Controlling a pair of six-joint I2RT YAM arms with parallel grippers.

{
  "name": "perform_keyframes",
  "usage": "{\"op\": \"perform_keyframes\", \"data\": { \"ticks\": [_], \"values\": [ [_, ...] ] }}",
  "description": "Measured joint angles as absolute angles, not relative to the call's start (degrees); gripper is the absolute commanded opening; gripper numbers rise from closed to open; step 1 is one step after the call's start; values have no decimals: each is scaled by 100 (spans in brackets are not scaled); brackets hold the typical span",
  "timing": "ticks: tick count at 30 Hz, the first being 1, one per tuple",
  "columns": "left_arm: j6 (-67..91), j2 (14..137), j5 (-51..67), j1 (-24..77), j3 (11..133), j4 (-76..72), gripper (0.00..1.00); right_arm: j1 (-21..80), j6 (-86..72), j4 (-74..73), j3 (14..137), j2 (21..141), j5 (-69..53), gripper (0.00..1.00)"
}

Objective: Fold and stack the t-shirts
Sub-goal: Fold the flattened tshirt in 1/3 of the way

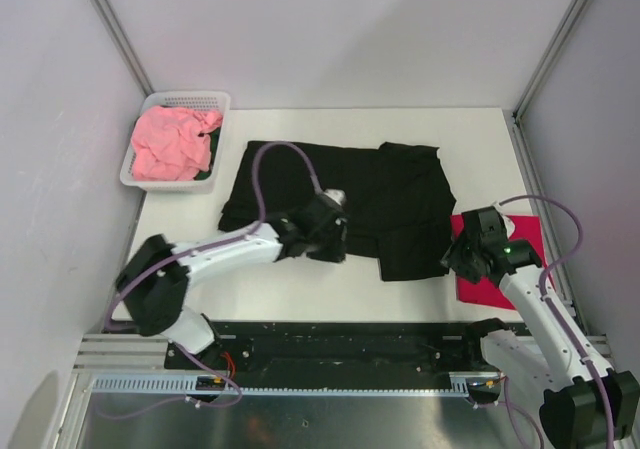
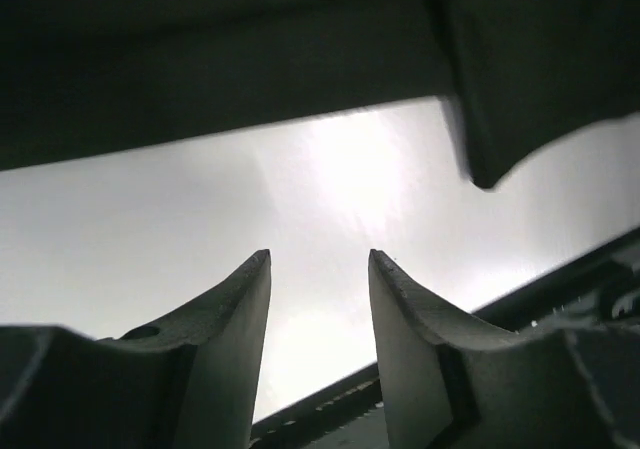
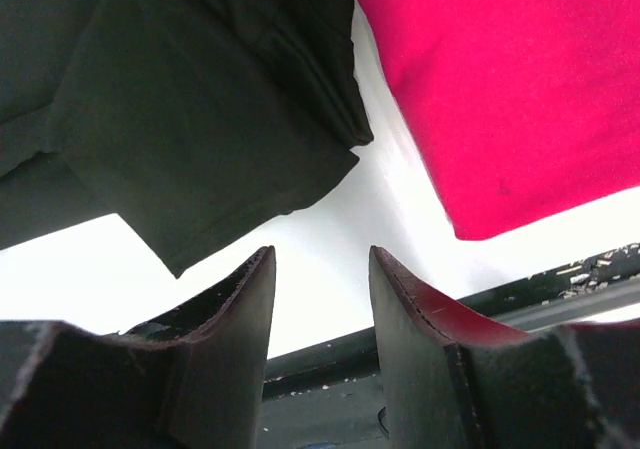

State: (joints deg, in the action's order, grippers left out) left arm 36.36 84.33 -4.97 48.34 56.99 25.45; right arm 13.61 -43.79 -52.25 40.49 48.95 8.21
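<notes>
Left hand (image 1: pixel 325 234), right hand (image 1: pixel 466 255): both spread, empty, at near edge of black shirt (image 1: pixel 400 199), apparently poised to fold it. Red shirt (image 1: pixel 528 237), folded, just right of it: probable stack base.

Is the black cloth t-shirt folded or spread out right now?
Spread out, not neatly folded: the black cloth t-shirt lies wide and rumpled across the white table, much broader than the compact crimson t-shirt beside it.
</notes>
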Motion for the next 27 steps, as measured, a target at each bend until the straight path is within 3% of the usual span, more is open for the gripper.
{"op": "perform_keyframes", "data": {
  "ticks": [9,27],
  "values": [
    [4014,9990,318,5909,6355,2147,50,1352,-4803,-5011,3492,5297,703,48],
    [4160,11172,574,6062,7249,1837,49,1382,-4845,-3962,3398,6178,819,45]
  ]
}}
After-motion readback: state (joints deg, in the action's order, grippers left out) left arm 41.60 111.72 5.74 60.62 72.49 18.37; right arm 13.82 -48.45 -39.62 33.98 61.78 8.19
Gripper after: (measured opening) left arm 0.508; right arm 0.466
